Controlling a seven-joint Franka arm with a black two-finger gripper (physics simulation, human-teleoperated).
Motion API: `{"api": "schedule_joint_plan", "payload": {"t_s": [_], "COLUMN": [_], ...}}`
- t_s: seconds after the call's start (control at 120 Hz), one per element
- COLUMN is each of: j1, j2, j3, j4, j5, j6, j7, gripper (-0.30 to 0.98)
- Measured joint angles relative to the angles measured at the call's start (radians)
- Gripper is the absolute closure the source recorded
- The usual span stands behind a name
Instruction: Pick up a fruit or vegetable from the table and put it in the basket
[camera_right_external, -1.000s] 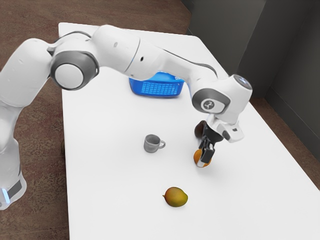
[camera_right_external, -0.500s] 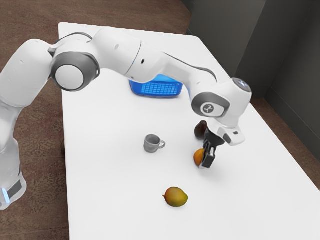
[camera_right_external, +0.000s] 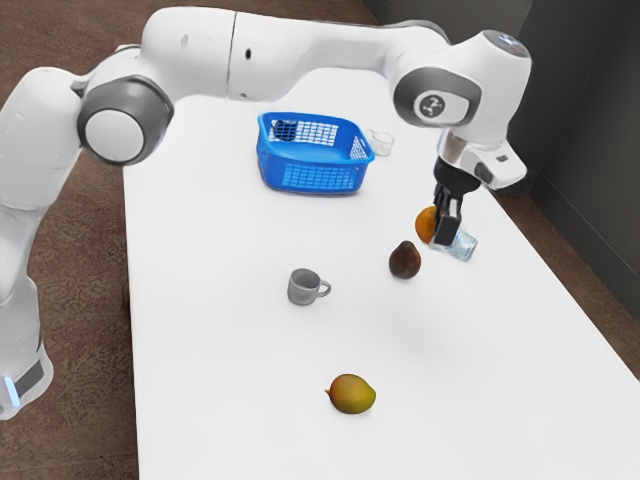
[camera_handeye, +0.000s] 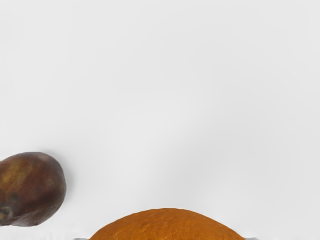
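Dark walls (camera_right_external: 575, 120) are rising behind the white counter (camera_right_external: 220, 380), and a brown floor (camera_right_external: 60, 35) is showing around it. From where I'm standing, the white arm (camera_right_external: 300, 55) is reaching over, its jaws closing around the orange (camera_right_external: 427, 224) and holding it up above the counter. So the orange is hanging well apart from the blue basket (camera_right_external: 315, 180), which is sitting farther toward the exterior view's left. A clear glass (camera_right_external: 464, 246) is showing just past the jaws, and another glass (camera_right_external: 380, 143) is standing beside the basket. The dark fruit (camera_right_external: 404, 262) is resting near the orange, the grey mug (camera_right_external: 303, 288) is standing between basket and mango (camera_right_external: 352, 394), and the mango is lying nearest me.
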Motion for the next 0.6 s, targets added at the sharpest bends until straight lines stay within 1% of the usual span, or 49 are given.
{"api": "schedule_joint_plan", "payload": {"t_s": [0.017,0.158,0.208,0.317,0.45,0.533,0.6], "j1": [0.000,0.009,0.051,0.163,0.259,0.306,0.322], "j2": [-0.001,0.001,0.002,0.017,0.057,0.075,0.084], "j3": [0.017,0.297,0.350,0.379,0.383,0.383,0.384], "j4": [0.000,0.001,0.001,-0.001,0.000,0.000,0.001], "j5": [0.001,-0.025,-0.042,-0.074,-0.101,-0.114,-0.122], "j6": [-0.006,-0.046,-0.054,-0.066,-0.070,-0.071,-0.072], "j7": [0.001,0.033,0.050,0.093,0.148,0.181,0.205], "gripper": [0.35,0.35,0.34,0.34,0.35,0.35,0.35]}}
